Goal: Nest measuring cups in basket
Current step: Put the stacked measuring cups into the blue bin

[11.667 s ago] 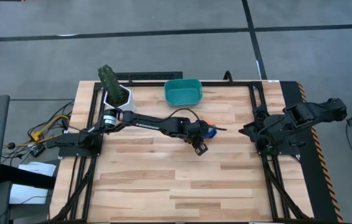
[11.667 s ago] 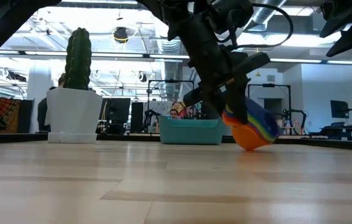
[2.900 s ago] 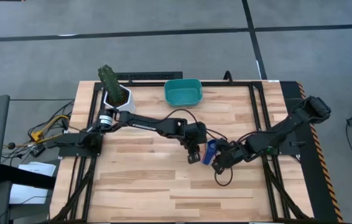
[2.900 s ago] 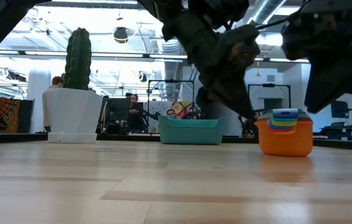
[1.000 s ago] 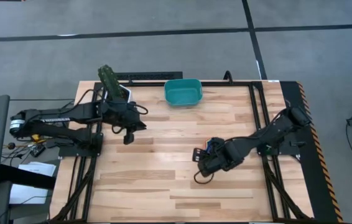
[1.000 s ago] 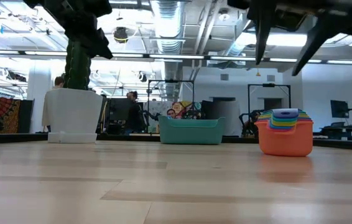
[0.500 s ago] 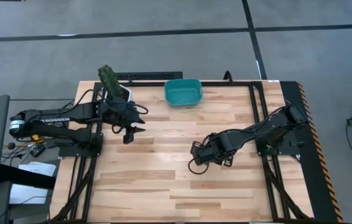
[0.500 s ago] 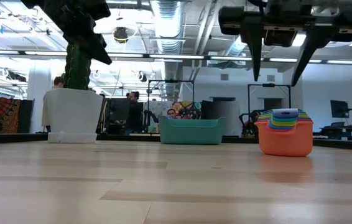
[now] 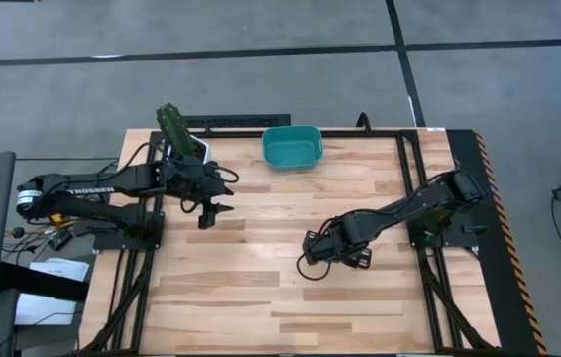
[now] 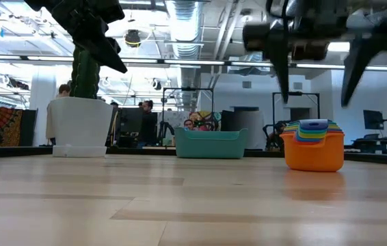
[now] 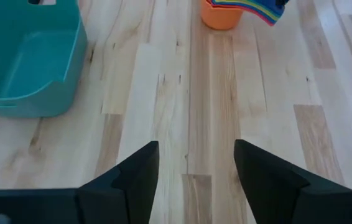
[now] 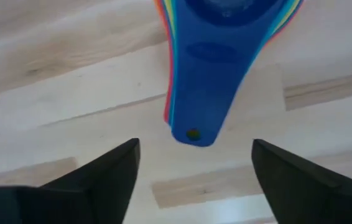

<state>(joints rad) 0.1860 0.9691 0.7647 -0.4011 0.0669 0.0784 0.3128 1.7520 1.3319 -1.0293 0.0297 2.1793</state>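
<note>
The measuring cups (image 10: 314,145) stand nested in one upright stack on the table, orange outermost and blue innermost. Their stacked flat handles (image 12: 208,68) jut out to one side. My right gripper (image 10: 316,72) hangs open just above the stack, one finger on either side, touching nothing. In the high view this gripper (image 9: 322,248) hides the cups. The teal basket (image 9: 291,147) sits at the table's far edge, also seen in the left wrist view (image 11: 20,56). My left gripper (image 9: 211,211) waits open over the table's left part, near the plant.
A white pot with a green cactus (image 9: 181,139) stands at the far left corner, close to the left arm. Bare wooden table (image 9: 261,297) lies between the cups and the basket (image 10: 209,143) and along the near side. People and equipment show in the room behind.
My right gripper has shifted a little toward the table's left edge and turned about over the cup stack, and now its fingers hang straight down on either side of it. The cups have gone from tipped to upright.
</note>
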